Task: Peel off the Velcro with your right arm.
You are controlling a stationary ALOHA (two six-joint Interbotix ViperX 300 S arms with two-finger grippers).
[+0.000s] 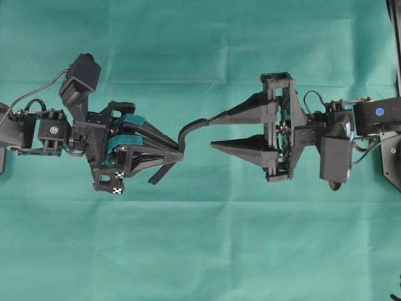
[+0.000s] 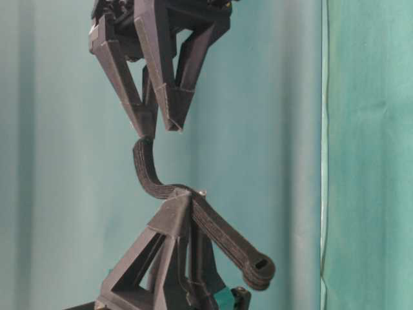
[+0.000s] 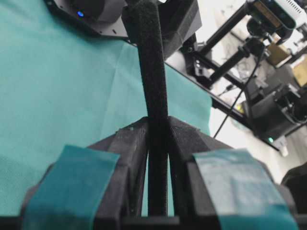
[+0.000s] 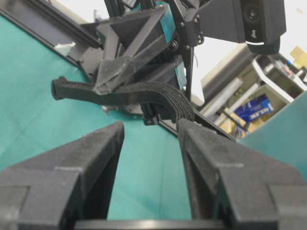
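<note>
Nearest my right wrist camera, my right end effector (image 4: 148,127) stands with its two plain dark fingers apart, gripping nothing. Just past them the Velcro (image 4: 144,93) hangs in the air, one end touching the tip of a single right finger (image 4: 189,127) (the other finger is clear of it). From there the black strap curves across the gap to my left end effector (image 1: 182,152), whose teal-padded fingers (image 3: 76,184) are closed hard on its middle. The strap's other end, rounded, sticks out beyond that grip, slanting free. Under both arms lies the counter (image 1: 200,251) with its green cloth, well below the strap.
</note>
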